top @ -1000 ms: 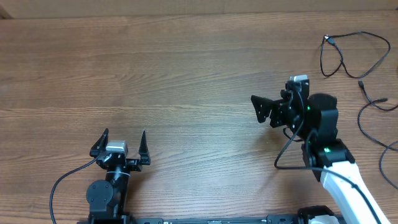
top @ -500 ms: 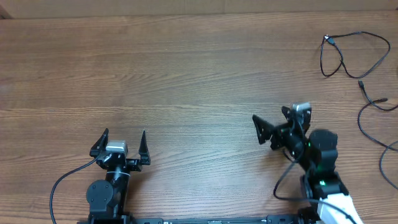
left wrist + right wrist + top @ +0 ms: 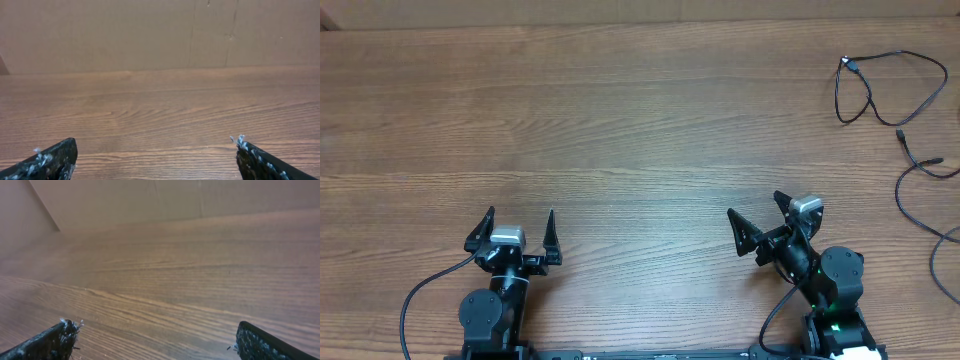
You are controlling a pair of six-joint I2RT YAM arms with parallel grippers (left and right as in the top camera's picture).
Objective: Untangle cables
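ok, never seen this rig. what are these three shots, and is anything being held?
Two robot arms sit at the near edge of a wooden table. The wide shot is from a fixed camera overhead. The other two come from a camera on each wrist, looking forward past that arm's own two fingers, the dark tips in the bottom corners. The left end effector and the right end effector are both open and hold nothing. Thin black cables lie in loops at the table's far right, apart from both arms. Neither wrist view shows them, only bare wood and a tan wall behind it.
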